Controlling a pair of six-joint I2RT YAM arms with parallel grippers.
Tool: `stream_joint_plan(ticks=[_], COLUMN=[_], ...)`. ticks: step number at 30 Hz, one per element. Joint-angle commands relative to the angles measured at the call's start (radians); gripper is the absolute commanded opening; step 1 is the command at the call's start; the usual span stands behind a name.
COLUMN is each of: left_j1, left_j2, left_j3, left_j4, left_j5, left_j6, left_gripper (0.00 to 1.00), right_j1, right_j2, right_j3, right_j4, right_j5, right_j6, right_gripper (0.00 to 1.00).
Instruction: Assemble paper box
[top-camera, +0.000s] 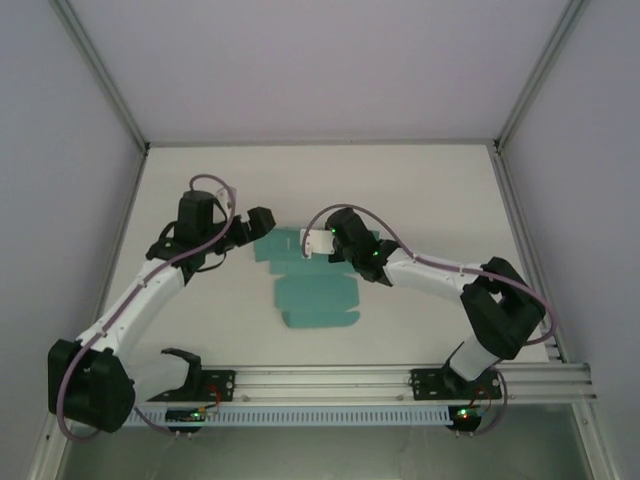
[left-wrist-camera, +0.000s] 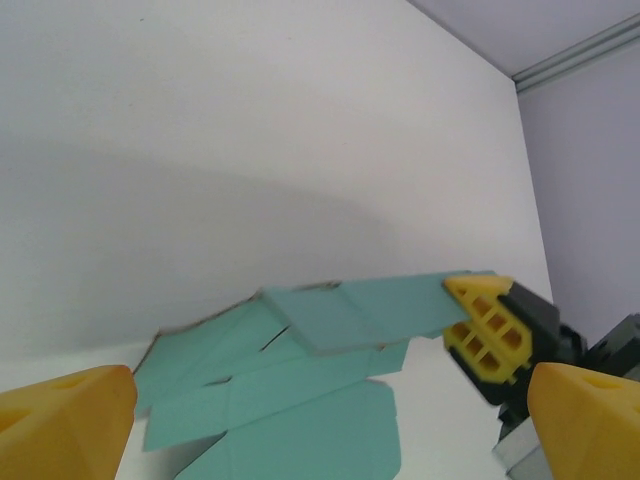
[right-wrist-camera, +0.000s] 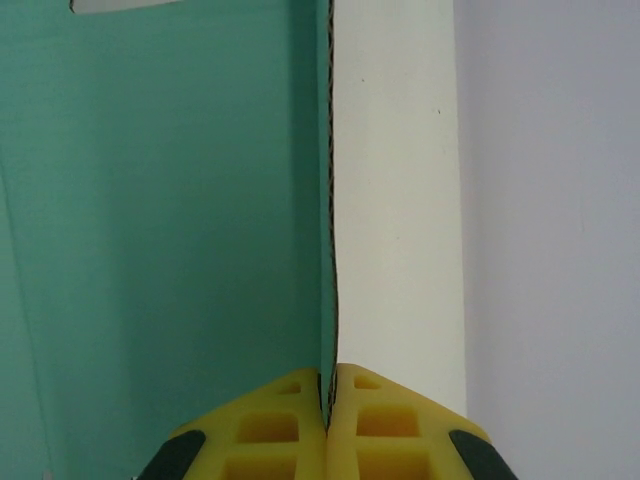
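While my right gripper (right-wrist-camera: 328, 388) pinches a lifted edge of the paper box (top-camera: 315, 300), my left gripper (left-wrist-camera: 330, 420) hangs wide open.
The flat sheet lies on the table (top-camera: 420, 200) between my arms, my empty left jaws beside its flaps.

White table (top-camera: 420, 200), pale lilac walls (top-camera: 320, 60)

The paper box (top-camera: 315, 300) is thin teal card, matt and smooth, with a dark, slightly ragged cut edge. The desk (top-camera: 420, 200) is white, matt, smooth. The right end effector (right-wrist-camera: 328, 380) has pads (right-wrist-camera: 270, 430) of yellow moulded plastic, matt, lattice-recessed. The front rail (top-camera: 400, 378) is bare silver metal.
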Motion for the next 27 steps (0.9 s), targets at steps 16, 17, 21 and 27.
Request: stream_joint_plan(ticks=[16, 17, 21, 27], left_j1=[-0.121, -0.128, -0.153, -0.164], left_j2=[0.300, 0.303, 0.312, 0.344], left_j3=[0.190, 0.181, 0.150, 0.137], left_j4=[0.028, 0.033, 0.079, 0.100], left_j5=[0.091, 0.091, 0.101, 0.097], left_j6=[0.067, 0.061, 0.028, -0.008], left_gripper=[0.80, 0.80, 0.78, 0.74], right_j1=[0.009, 0.007, 0.002, 0.001], right_j2=[0.037, 0.035, 0.030, 0.013], right_j3=[0.056, 0.056, 0.058, 0.049], right_j4=[-0.003, -0.002, 0.012, 0.021], right_j5=[0.094, 0.094, 0.090, 0.063], right_j6=[-0.007, -0.005, 0.016, 0.038], right_gripper=[0.01, 0.01, 0.01, 0.01])
